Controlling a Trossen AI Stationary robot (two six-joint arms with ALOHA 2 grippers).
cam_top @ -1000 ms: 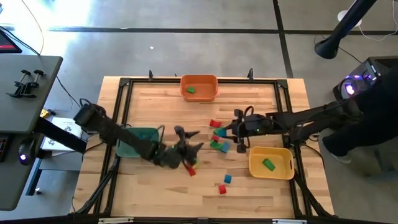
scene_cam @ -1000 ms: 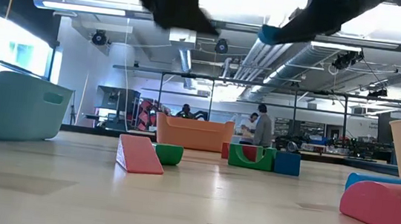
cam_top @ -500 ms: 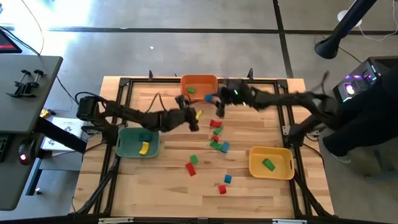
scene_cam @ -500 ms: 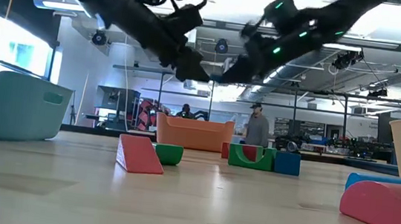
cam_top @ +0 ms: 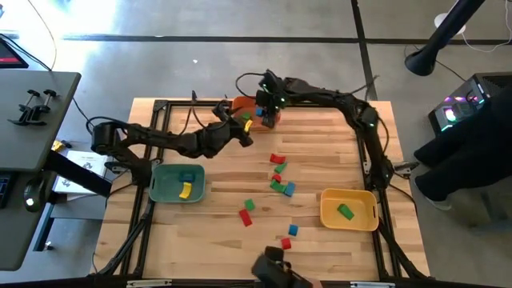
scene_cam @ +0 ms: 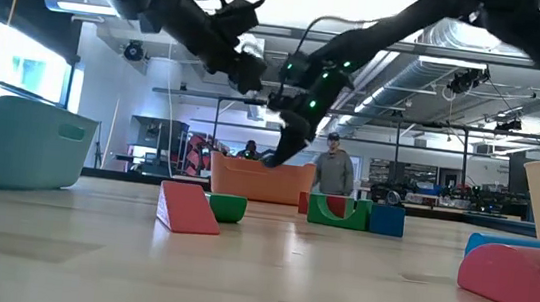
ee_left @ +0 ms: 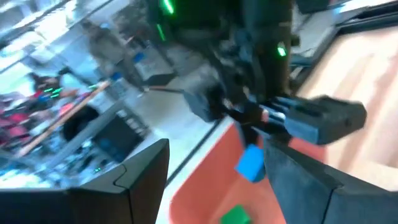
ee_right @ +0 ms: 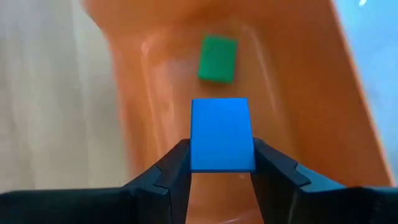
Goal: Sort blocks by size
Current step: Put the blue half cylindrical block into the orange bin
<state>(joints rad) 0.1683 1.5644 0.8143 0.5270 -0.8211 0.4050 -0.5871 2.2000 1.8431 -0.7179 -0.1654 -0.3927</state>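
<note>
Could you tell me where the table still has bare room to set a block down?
Bare wood lies between the green bin and the loose blocks, and along the near edge. Around those blocks it is crowded.

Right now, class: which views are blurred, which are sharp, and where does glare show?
Left wrist view: motion-smeared, though a blue block in the right gripper is readable. Right wrist view: that block is crisp, the orange bin behind soft. High view: sharp, with glare on the floor at top left. Low view: bright ceiling lights, arms dark against them.
</note>
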